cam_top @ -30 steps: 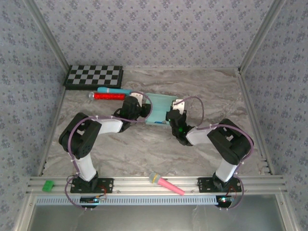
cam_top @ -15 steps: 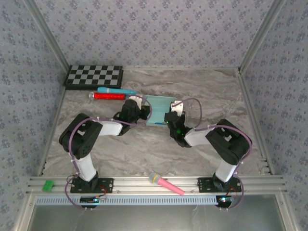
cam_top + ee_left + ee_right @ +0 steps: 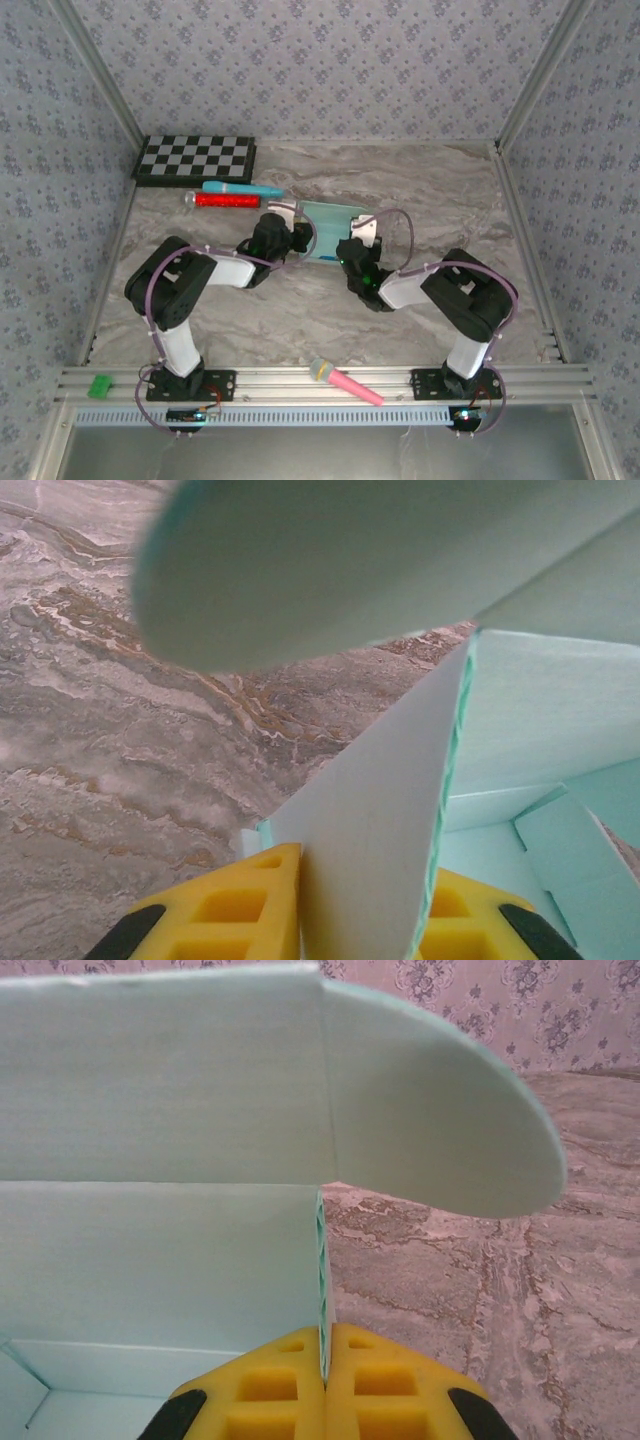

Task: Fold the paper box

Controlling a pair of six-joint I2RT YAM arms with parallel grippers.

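The paper box [image 3: 330, 222] is a pale aqua card sheet, partly raised, on the marble table between my two grippers. My left gripper [image 3: 298, 240] is at its left side. In the left wrist view a side wall [image 3: 385, 810] stands between the yellow pads [image 3: 235, 915], and my left gripper [image 3: 365, 915] is slightly open around it. My right gripper [image 3: 350, 248] is at the box's right side. In the right wrist view it [image 3: 325, 1380] is shut on the thin edge of an upright wall [image 3: 160, 1250]. A rounded flap [image 3: 440, 1130] sticks out above the table.
A black-and-white checkerboard [image 3: 196, 159] lies at the back left, with a teal pen [image 3: 240, 188] and a red tube [image 3: 225, 200] just in front of it. A pink microphone toy [image 3: 345, 383] and a green block [image 3: 99, 386] sit on the front rail.
The right gripper has moved a little left and nearer, still holding its wall. The left gripper has barely moved. The box looks narrower between them.
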